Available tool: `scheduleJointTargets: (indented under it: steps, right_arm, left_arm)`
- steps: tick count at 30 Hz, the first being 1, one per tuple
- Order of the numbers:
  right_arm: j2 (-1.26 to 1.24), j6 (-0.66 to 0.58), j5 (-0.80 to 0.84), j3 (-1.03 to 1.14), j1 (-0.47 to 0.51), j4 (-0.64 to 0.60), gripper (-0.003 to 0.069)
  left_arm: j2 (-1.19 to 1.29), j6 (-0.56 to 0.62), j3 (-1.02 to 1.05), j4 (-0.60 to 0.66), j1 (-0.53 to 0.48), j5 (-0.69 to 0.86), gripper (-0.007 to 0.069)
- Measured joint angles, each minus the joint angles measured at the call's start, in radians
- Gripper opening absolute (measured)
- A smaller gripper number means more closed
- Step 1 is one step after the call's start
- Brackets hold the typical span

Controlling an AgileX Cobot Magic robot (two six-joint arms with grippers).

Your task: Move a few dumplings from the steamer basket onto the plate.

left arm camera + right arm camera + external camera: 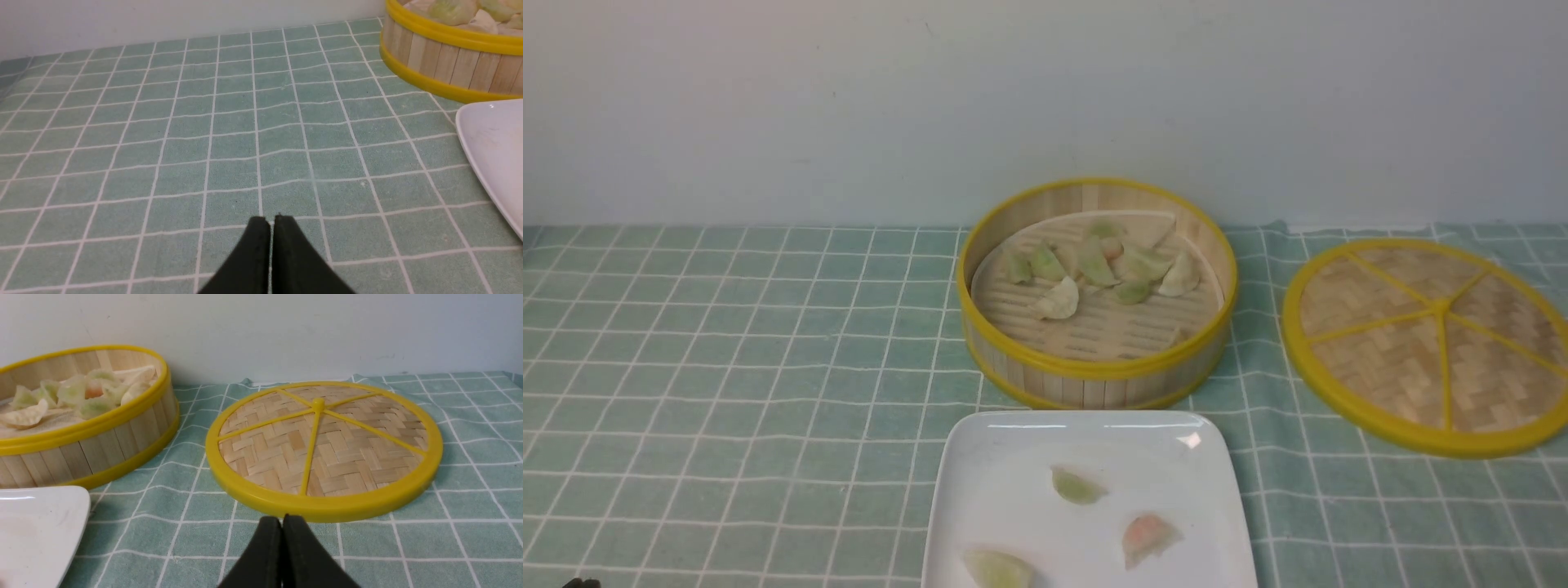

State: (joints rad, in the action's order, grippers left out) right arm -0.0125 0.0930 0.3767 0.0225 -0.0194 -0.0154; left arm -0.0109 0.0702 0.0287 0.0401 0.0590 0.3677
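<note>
The steamer basket [1097, 294], a round bamboo-slat ring with yellow rims, holds a cluster of pale green and whitish dumplings [1094, 265] on its slatted floor. At its 6 o'clock, just beside it, the glossy white square plate [1005, 490] carries three more crescents. At 3 o'clock lies a flat woven lid [1429, 343] with yellow spokes, on a green checked cloth [727, 367]. Only the wrist views show the grippers: the left gripper [271, 222] and right gripper [282, 522] are both clenched on nothing, over cloth.
</note>
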Motion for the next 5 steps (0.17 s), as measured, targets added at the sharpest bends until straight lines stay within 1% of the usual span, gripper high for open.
scheduleJointTargets:
  steps: [5]
  right_arm:
    - [0.0,0.0,0.0,0.0,0.0,0.0,-0.0015]
  left_arm:
    - [0.0,0.0,0.0,0.0,0.0,0.001,-0.0006]
